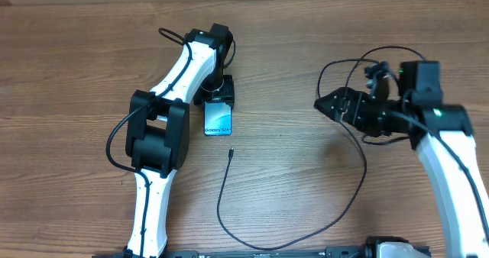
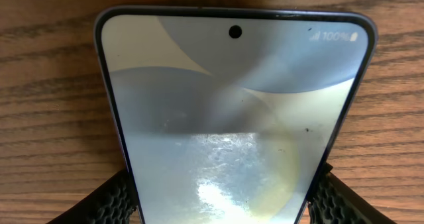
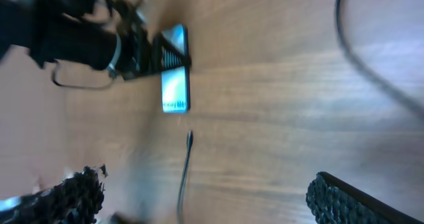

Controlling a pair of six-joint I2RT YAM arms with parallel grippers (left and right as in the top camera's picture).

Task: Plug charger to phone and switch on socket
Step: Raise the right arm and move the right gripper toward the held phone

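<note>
The phone (image 1: 218,119) lies flat on the wooden table, its light blue screen up and "Galaxy S24" text showing. My left gripper (image 1: 219,98) is shut on its far end; in the left wrist view the phone (image 2: 232,105) fills the frame, with the gripper (image 2: 222,207) fingers against both edges. The charger cable (image 1: 336,221) loops across the table, and its connector tip (image 1: 230,153) lies just below the phone. My right gripper (image 1: 330,105) is open and empty above the cable's right part. The right wrist view shows the gripper (image 3: 205,194), the tip (image 3: 189,139) and the phone (image 3: 175,85). The socket is out of view.
The cable's far end runs up behind my right arm (image 1: 443,159), and its plug does not show. The left arm (image 1: 164,128) stretches diagonally from the front edge to the phone. Another stretch of black cable (image 3: 358,52) crosses the right wrist view's upper right.
</note>
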